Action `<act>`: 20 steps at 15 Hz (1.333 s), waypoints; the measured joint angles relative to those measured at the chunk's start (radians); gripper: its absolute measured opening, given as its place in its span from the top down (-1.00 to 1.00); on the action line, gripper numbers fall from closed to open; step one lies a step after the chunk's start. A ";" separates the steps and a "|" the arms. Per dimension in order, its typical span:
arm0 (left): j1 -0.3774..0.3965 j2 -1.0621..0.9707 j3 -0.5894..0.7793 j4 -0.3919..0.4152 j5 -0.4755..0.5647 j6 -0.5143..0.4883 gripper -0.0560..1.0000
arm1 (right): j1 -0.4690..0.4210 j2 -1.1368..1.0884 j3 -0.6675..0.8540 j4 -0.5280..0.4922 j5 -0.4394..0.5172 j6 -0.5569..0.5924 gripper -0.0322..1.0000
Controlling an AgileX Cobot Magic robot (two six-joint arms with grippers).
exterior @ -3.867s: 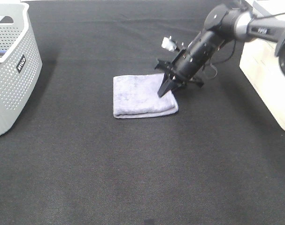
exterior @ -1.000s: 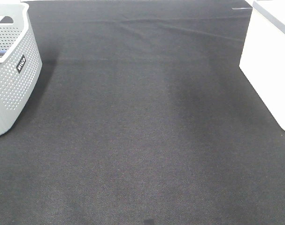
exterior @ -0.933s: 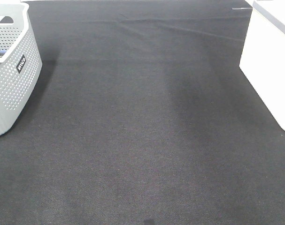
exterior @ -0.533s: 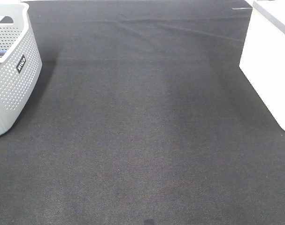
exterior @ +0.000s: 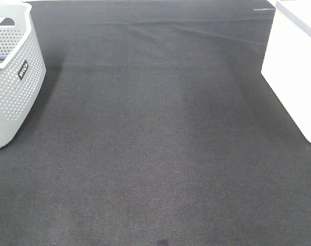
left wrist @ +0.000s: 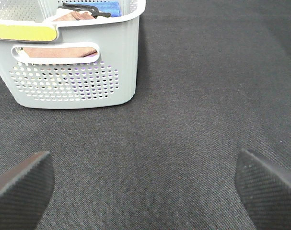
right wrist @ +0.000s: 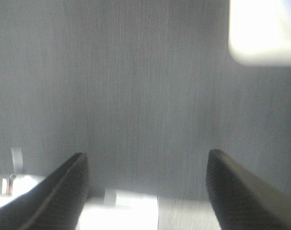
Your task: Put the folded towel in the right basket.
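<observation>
The folded towel shows in no view. The right basket [exterior: 293, 66] is white and stands at the right edge of the exterior view; its inside is hidden. Neither arm shows in the exterior view. My left gripper [left wrist: 144, 172] is open and empty above the black cloth, facing the grey basket [left wrist: 73, 81]. My right gripper [right wrist: 145, 167] is open and empty, its two dark fingers wide apart over a blurred grey surface.
The grey perforated basket [exterior: 14, 77] stands at the far left and holds cloths and a dark hanger. The black cloth [exterior: 155, 143] covers the table. A blurred white shape [right wrist: 262, 31] shows in the right wrist view.
About four seconds ago my right gripper was at the lilac towel in the middle of the table. Towel and arm have since left the exterior view. Nothing moved in that view in the last second.
</observation>
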 joint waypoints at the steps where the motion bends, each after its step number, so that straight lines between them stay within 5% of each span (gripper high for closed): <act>1: 0.000 0.000 0.000 0.000 0.000 0.000 -0.94 | 0.000 -0.078 0.081 0.000 0.000 0.000 -0.34; 6: 0.000 0.000 0.000 0.000 0.000 0.000 -0.94 | 0.000 -0.492 0.374 -0.024 0.003 -0.001 -0.34; 9: 0.000 0.000 0.000 0.000 0.000 0.000 -0.94 | 0.000 -0.722 0.459 -0.057 -0.085 -0.001 -0.34; 20: 0.000 0.000 0.000 0.000 0.000 0.000 -0.94 | 0.000 -1.069 0.499 -0.059 -0.150 -0.007 -0.34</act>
